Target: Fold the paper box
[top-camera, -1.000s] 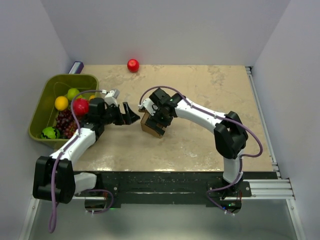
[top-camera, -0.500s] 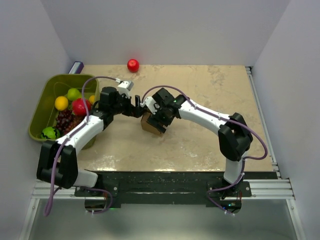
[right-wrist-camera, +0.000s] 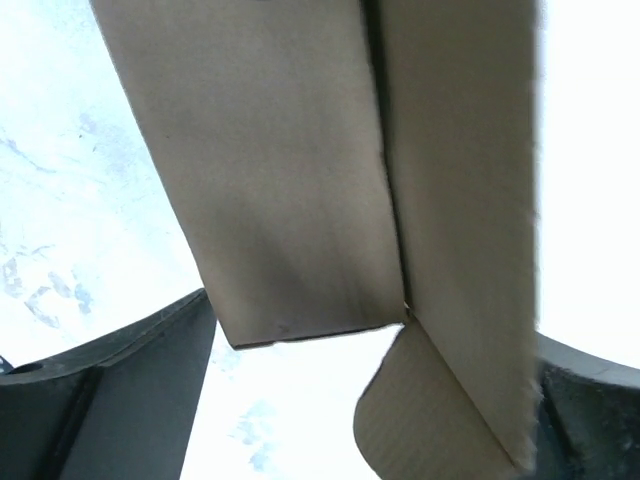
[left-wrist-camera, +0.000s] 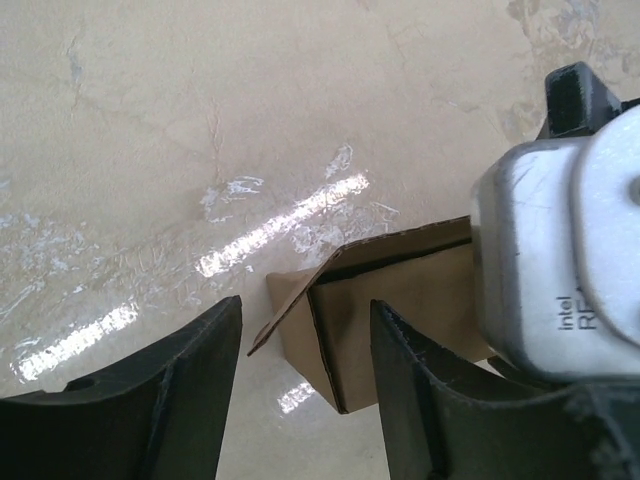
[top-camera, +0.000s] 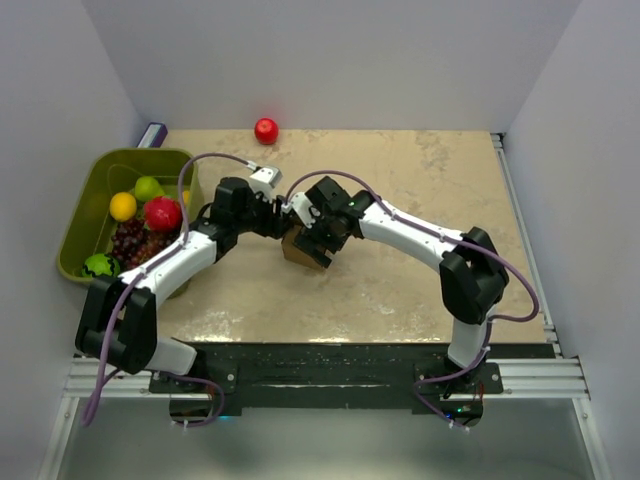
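Supervisor: What do you have listed on your end?

Operator: Item one, paper box [top-camera: 303, 250]: brown cardboard, partly folded. It sits mid-desk [top-camera: 430, 180] between my two arms, with its side flap [left-wrist-camera: 290, 310] standing ajar.

Supervisor: And the pincers?

Operator: Item two, left pincer [left-wrist-camera: 305, 330]: partly open, fingers apart, levelled at the box's corner. The loose flap lies in line with the gap, and I see neither finger touching it. Item three, right pincer [right-wrist-camera: 375, 330]: spread wide and straddling the box from above, with cardboard close against both fingers. Whether they press on it I cannot tell.

Supervisor: Anything else on the desk?

Operator: Item four, green bin [top-camera: 72, 232] at the left edge. It holds a yellow fruit [top-camera: 123, 206], a green fruit [top-camera: 147, 187], a red fruit [top-camera: 162, 213] and dark grapes [top-camera: 128, 243]. Item five, red ball [top-camera: 266, 130] at the far edge, well apart from the box.
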`<state>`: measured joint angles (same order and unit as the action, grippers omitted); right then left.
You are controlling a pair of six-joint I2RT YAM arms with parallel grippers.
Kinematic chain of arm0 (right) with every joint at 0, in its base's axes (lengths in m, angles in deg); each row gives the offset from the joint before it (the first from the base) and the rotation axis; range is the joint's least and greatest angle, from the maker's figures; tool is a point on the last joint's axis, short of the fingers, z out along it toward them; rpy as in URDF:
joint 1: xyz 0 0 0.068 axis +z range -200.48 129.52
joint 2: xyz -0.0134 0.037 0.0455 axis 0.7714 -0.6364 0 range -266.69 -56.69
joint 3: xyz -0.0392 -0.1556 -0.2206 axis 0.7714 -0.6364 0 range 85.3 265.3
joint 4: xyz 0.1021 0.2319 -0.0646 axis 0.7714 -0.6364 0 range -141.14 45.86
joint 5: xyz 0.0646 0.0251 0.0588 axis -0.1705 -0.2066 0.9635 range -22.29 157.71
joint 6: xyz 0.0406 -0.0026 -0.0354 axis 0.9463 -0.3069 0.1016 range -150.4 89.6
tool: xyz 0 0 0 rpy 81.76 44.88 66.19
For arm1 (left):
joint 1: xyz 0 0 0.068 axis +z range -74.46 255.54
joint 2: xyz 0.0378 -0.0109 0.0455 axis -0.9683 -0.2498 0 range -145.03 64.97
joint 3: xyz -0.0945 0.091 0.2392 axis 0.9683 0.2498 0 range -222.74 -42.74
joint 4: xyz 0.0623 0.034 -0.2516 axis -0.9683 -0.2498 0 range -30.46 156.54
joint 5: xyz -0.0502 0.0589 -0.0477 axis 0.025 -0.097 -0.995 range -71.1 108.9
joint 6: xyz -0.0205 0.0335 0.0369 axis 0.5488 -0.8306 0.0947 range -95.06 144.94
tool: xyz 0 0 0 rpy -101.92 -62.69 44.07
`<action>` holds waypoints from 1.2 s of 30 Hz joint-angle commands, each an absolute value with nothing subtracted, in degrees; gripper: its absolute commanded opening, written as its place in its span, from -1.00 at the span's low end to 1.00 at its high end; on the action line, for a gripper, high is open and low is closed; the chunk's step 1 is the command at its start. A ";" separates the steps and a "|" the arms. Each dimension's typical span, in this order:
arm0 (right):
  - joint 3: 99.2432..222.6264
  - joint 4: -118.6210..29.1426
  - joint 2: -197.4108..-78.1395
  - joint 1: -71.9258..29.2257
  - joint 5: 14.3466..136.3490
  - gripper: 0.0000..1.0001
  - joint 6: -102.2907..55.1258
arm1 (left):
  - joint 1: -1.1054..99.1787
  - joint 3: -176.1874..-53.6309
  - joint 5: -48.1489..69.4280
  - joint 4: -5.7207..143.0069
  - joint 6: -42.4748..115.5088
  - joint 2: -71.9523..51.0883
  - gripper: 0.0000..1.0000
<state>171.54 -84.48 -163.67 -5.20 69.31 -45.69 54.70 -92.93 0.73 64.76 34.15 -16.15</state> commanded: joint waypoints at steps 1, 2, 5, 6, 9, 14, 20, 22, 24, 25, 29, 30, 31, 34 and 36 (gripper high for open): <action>170.65 -82.20 -157.87 -4.86 67.88 0.90 -41.13 | 52.95 -94.24 4.66 66.63 33.02 -16.85 0.15; 170.03 -81.85 -157.42 -4.95 67.88 0.92 -40.68 | 52.95 -94.24 5.45 66.63 33.20 -17.03 0.12; 168.98 -81.06 -155.58 -4.86 65.61 0.96 -38.40 | 52.69 -94.42 5.46 66.63 33.72 -17.64 0.06; 168.71 -81.06 -155.14 -4.86 65.16 0.96 -38.05 | 52.42 -94.42 5.54 64.80 33.81 -18.08 0.05; 167.04 -80.09 -152.76 -4.95 62.52 0.98 -35.85 | 51.81 -94.51 6.07 64.08 33.82 -18.70 -0.03; 165.72 -81.58 -149.86 -4.95 60.06 0.95 -28.22 | 50.58 -94.24 7.65 63.29 33.99 -18.70 -0.22; 162.21 -80.62 -147.31 -5.04 58.13 0.55 -19.42 | 48.82 -94.16 9.76 61.53 34.34 -19.05 -0.27; 161.16 -79.83 -146.52 -4.95 58.30 0.47 -17.66 | 48.64 -94.16 10.28 61.27 34.78 -19.14 -0.27; 160.89 -79.30 -145.91 -4.95 57.34 0.31 -16.25 | 48.38 -94.24 10.55 60.74 35.13 -19.23 -0.27; 160.63 -78.78 -145.73 -4.95 56.73 0.26 -16.07 | 48.29 -94.16 10.81 60.65 35.13 -19.14 -0.28; 160.36 -77.55 -145.03 -4.95 54.79 0.06 -15.28 | 48.11 -94.16 11.43 60.21 35.31 -18.88 -0.30; 160.01 -76.67 -144.85 -4.95 54.53 0.04 -15.02 | 47.94 -94.07 11.43 60.21 35.31 -18.70 -0.31; 160.01 -76.14 -144.67 -4.95 54.52 -0.03 -15.10 | 47.94 -93.98 11.52 60.12 35.31 -18.61 -0.31; 159.57 -74.12 -145.02 -4.95 54.44 -0.06 -15.02 | 47.76 -93.80 11.78 59.86 35.57 -18.26 -0.32; 159.66 -73.59 -145.72 -5.04 54.17 -0.08 -14.84 | 47.68 -93.72 11.78 59.86 35.83 -18.00 -0.33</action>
<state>160.00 -77.66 -146.84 -5.11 56.31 -16.31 48.29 -93.09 10.47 63.23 35.24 -18.53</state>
